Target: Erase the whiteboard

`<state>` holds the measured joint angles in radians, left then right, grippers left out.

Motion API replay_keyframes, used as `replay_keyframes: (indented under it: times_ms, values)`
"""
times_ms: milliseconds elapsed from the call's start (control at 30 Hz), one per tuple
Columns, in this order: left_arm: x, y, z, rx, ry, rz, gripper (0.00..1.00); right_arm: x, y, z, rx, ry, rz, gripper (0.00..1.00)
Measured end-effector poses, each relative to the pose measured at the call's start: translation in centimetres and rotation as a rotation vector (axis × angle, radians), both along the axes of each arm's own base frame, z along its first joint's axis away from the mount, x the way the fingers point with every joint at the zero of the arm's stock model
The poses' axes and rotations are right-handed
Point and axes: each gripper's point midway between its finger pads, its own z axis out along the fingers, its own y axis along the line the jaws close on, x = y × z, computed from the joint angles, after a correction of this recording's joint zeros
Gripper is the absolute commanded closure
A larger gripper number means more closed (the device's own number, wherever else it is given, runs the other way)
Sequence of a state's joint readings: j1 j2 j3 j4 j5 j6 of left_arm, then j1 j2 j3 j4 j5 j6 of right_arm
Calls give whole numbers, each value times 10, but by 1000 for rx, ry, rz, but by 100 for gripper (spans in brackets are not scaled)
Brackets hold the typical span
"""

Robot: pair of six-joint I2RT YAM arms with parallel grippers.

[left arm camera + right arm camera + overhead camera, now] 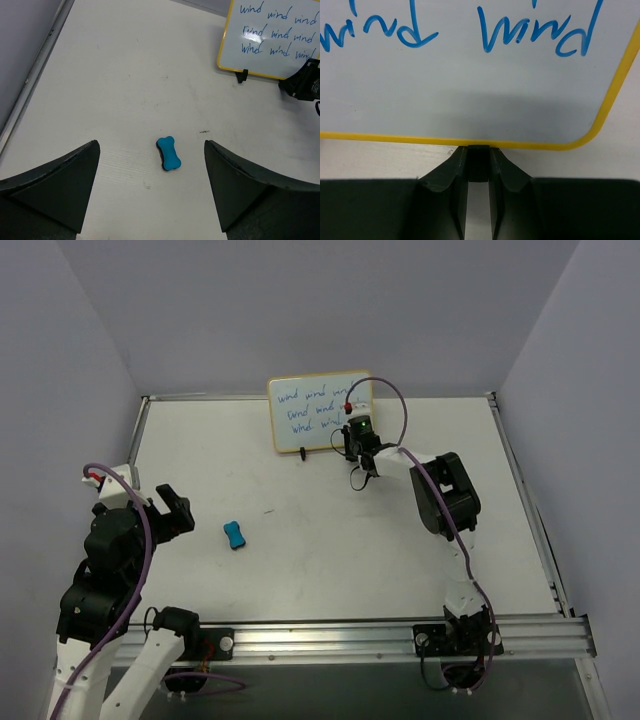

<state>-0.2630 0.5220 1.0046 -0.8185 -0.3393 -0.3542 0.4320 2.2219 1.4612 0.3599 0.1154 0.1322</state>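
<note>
The whiteboard (312,410) stands upright at the back of the table, with a yellow frame and several blue handwritten words. It also shows in the left wrist view (270,45) and fills the right wrist view (470,90). My right gripper (348,444) is at its lower right edge, shut on the board's small black stand foot (478,165); the gripper (478,161) is seen close up there. My left gripper (172,508) is open and empty above the table. The blue bone-shaped eraser (234,535) lies just to its right, between and beyond its jaws (168,153).
The board's other black foot (242,76) rests on the table at the left of the board. Metal rails (400,638) edge the table front and sides. Grey walls close in the back and sides. A purple cable (395,405) loops over the right arm.
</note>
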Motion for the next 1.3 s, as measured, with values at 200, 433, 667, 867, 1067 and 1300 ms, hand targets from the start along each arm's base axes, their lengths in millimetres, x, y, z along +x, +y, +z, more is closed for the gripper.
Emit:
replay_keyframes:
  times_ms: [200, 433, 667, 867, 1067, 1300]
  values:
    - [1, 0, 0, 0, 2, 0, 6, -4, -1, -1, 16, -22, 0, 100]
    - [2, -1, -1, 1, 8, -3, 6, -61, -21, -2, 31, 27, -25, 100]
    - [3, -1, -2, 2, 13, -3, 6, -143, -29, -5, 41, 86, -26, 100]
    - [13, -11, -11, -12, 60, -31, 6, -207, -21, -2, 38, 111, -9, 100]
    - [42, -51, -18, -141, 101, -160, 6, -235, -22, -1, 48, 136, -11, 71]
    - [91, -101, -38, -294, 177, -290, 6, -234, -26, 24, 92, 91, -49, 39]
